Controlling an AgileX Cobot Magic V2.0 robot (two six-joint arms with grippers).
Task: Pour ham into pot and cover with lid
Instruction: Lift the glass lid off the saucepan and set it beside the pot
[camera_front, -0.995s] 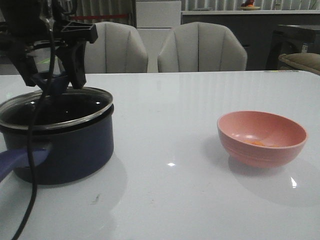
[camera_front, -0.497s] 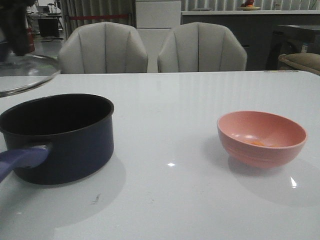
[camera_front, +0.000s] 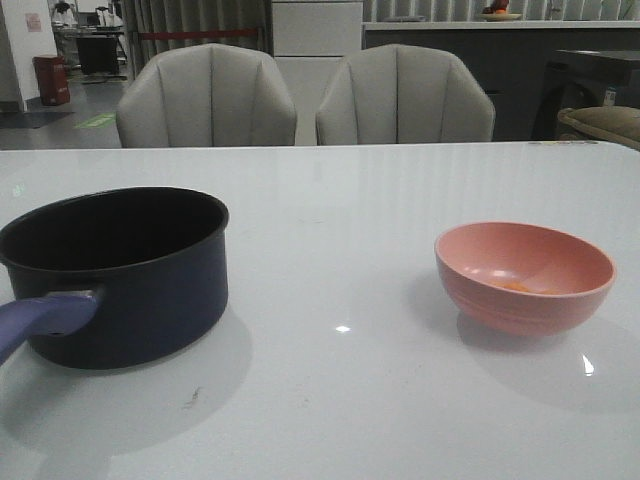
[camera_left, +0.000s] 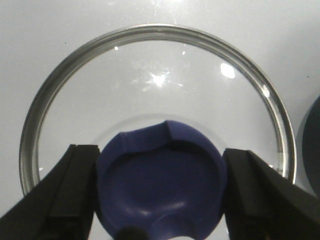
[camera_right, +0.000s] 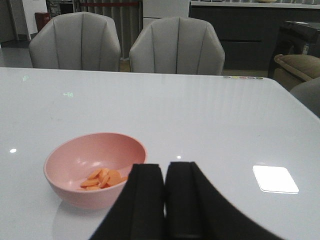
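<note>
The dark navy pot (camera_front: 130, 290) stands uncovered at the table's left, its blue-purple handle (camera_front: 40, 318) pointing toward the near left. The clear glass lid (camera_left: 150, 85) hangs over white tabletop beside the pot's rim (camera_left: 312, 145). My left gripper (camera_left: 160, 152) is shut on the lid's blue-purple knob (camera_left: 160, 195). A salmon-pink bowl (camera_front: 510, 310) at the right holds orange ham slices (camera_front: 517, 287). In the right wrist view the ham (camera_right: 105, 178) lies in the bowl (camera_right: 80, 192), just beside my right gripper (camera_right: 164, 167), which is shut and empty. Neither gripper shows in the front view.
The white table (camera_front: 340, 400) stretches between pot and bowl. Two grey chairs (camera_front: 207, 95) (camera_front: 405, 95) stand behind its far edge. A dark counter and furniture lie beyond, at the back right.
The lid, gripped on the pot a second ago, was lifted off and carried left. It and the left arm have left the front view. The bowl has not moved.
</note>
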